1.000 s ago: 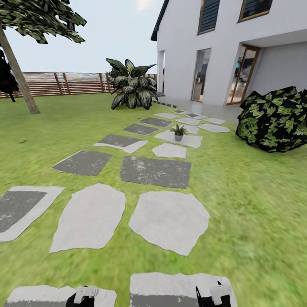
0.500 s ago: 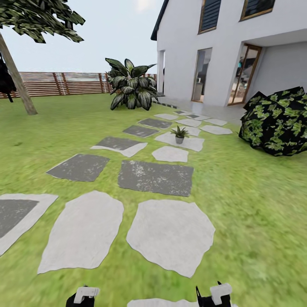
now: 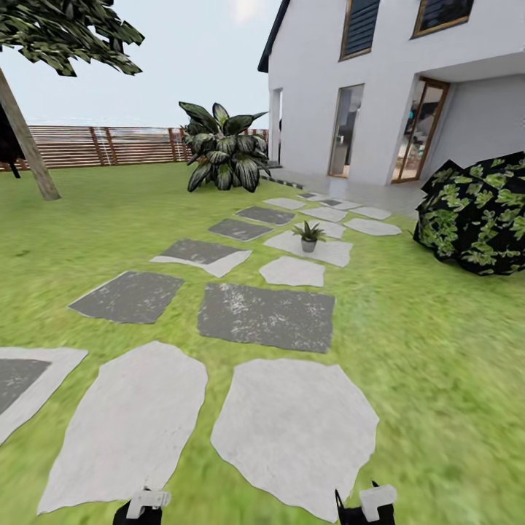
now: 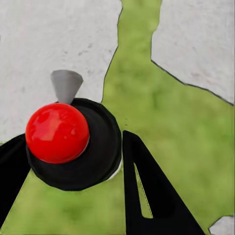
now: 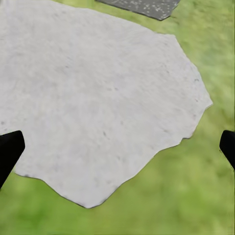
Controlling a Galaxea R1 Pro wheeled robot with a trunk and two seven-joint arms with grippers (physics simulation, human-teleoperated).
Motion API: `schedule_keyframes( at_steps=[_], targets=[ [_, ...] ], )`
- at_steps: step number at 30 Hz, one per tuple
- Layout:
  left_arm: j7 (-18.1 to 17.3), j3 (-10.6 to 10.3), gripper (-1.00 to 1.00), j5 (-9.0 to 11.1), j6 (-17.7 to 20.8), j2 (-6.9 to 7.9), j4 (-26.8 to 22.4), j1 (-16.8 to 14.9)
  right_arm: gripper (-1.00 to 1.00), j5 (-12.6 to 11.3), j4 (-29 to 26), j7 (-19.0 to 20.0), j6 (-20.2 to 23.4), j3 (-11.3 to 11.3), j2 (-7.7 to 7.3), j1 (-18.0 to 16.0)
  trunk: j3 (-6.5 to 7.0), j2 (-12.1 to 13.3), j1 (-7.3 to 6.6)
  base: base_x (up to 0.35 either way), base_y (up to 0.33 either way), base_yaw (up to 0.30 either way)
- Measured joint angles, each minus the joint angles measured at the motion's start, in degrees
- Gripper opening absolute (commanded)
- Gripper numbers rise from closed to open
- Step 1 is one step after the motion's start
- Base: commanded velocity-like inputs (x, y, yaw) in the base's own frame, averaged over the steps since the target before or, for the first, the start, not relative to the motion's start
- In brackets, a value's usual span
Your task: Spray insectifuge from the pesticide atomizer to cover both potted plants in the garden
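Forward travel of the camera has pushed the stepping stones [image 3: 295, 430] lower and larger in the head view, and the potted plant [image 3: 309, 237] now sits slightly nearer.

Open lawn [image 3: 437, 350] spreads wide on both sides of the stone path, bounded by a slatted wooden fence [image 3: 109, 146] at the far left, a white house [image 3: 379, 87] ahead on the right, and a boxy leafy shrub [image 3: 477, 215] beside it. A big striped-leaf palm [image 3: 222, 149] stands by the house corner; a leaning tree trunk [image 3: 25, 142] rises at the left.

That small rosette grows from a grey pot resting on a pale stone along the path. Stones are flat and irregular, some pale and smooth, some dark and speckled.

In the left wrist view the left gripper [image 4: 73, 161] pinches the pesticide atomizer [image 4: 73, 142], its round black body and glossy red tip between black fingers [image 4: 147, 191]. The right gripper [image 5: 117, 152] is spread wide, holding nothing, over a pale stone edge.
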Motion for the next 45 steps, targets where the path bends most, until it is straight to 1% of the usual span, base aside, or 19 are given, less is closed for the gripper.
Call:
schedule_keyframes(
  at_steps=[45],
  targets=[
    [0.0,0.0,-1.0,0.0,0.0,0.0,0.0,0.0,1.0,0.0,0.0,0.0,0.0,0.0,0.0,0.0,0.0,0.0,0.0,0.339,0.0,0.0]
  ],
)
